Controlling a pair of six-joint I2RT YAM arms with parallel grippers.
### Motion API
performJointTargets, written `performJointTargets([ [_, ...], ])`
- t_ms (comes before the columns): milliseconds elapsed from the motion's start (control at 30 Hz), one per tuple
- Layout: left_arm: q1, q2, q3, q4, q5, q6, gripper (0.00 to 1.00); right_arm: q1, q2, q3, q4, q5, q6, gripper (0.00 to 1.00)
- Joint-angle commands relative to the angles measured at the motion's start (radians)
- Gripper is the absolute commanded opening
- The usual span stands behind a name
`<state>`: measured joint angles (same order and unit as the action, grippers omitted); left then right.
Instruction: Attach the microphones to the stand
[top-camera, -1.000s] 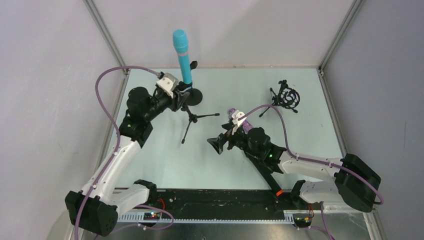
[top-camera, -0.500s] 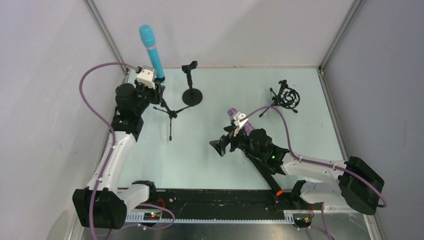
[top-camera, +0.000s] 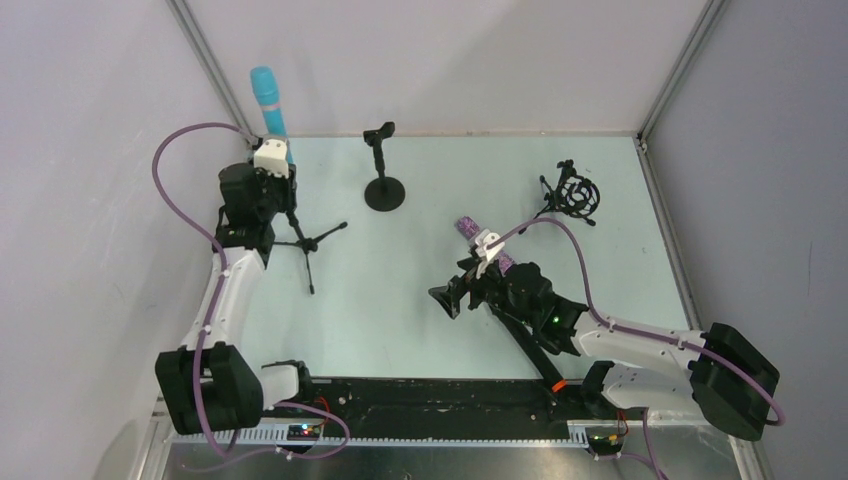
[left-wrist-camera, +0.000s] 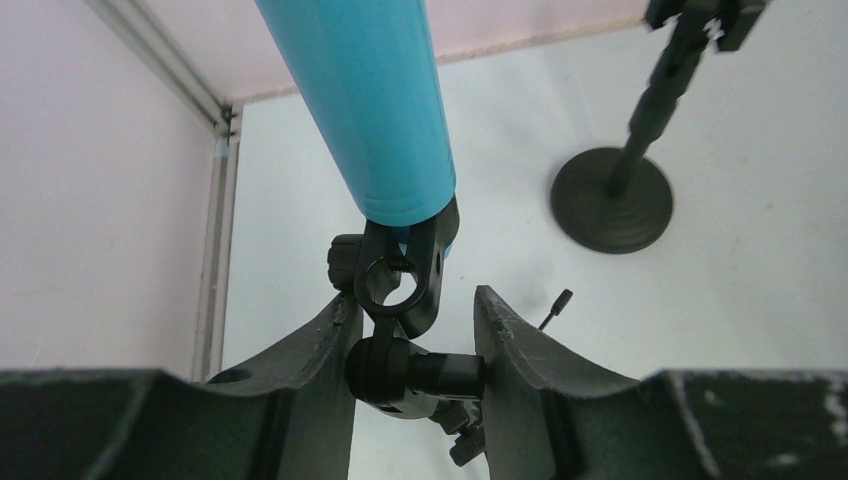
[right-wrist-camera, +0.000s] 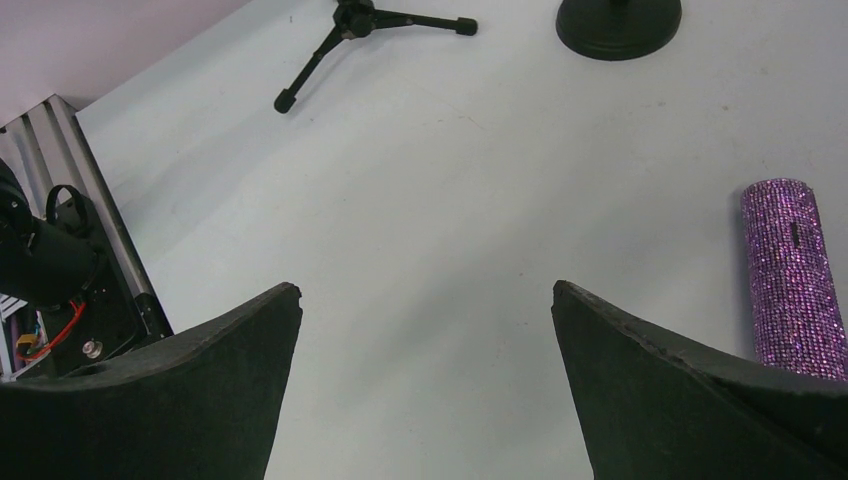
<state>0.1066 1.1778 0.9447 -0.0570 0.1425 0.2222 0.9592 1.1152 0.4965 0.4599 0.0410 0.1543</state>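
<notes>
My left gripper (left-wrist-camera: 412, 322) is pinched on the black swivel joint of the tripod stand (top-camera: 305, 243), close to the far left corner of the tabletop (top-camera: 400, 310). The light blue microphone (left-wrist-camera: 370, 110) sits in that stand's clip and stands nearly upright. Only my left wrist view shows the grip itself – a finger (left-wrist-camera: 330, 350) pressed to each side of the joint, with the clip ring just above. From the overhead view my wrist hides that contact, and I cannot tell whether the tripod's legs rest on the surface.

My right gripper (right-wrist-camera: 425, 300) is spread wide over the middle of the tabletop, holding nothing. The purple glittery microphone (right-wrist-camera: 790, 280) lies flat just beside its right finger – the overhead view shows parts of it on both sides of my wrist. The black microphone (top-camera: 535, 355) lies partly under my right arm, its orange ring toward the near edge. A round-base stand (top-camera: 384, 192) and a shock-mount stand (top-camera: 573, 195) stand by the far edge.
</notes>
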Motion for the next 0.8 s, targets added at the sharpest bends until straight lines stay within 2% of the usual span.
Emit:
performJointTargets([
  [0,0.013,0.019,0.1,0.065,-0.038,0.068,0.0,-0.008,-0.036,-0.014,0.001,0.019,-0.005,0.99],
  [167,0.013,0.056,0.107,0.036,-0.021,0.066,0.0,-0.015,-0.043,-0.023,0.0,0.02,0.003,0.99],
  [600,0.013,0.032,0.068,0.068,-0.022,0.077,0.01,-0.017,-0.015,-0.041,0.035,0.024,0.008,1.0],
  [667,0.013,0.023,0.054,0.097,-0.028,0.077,0.04,-0.018,-0.01,-0.042,0.037,0.024,0.008,0.99],
  [767,0.013,0.017,0.044,0.11,-0.018,0.075,0.16,-0.017,0.003,-0.042,0.048,0.024,0.01,1.0],
])
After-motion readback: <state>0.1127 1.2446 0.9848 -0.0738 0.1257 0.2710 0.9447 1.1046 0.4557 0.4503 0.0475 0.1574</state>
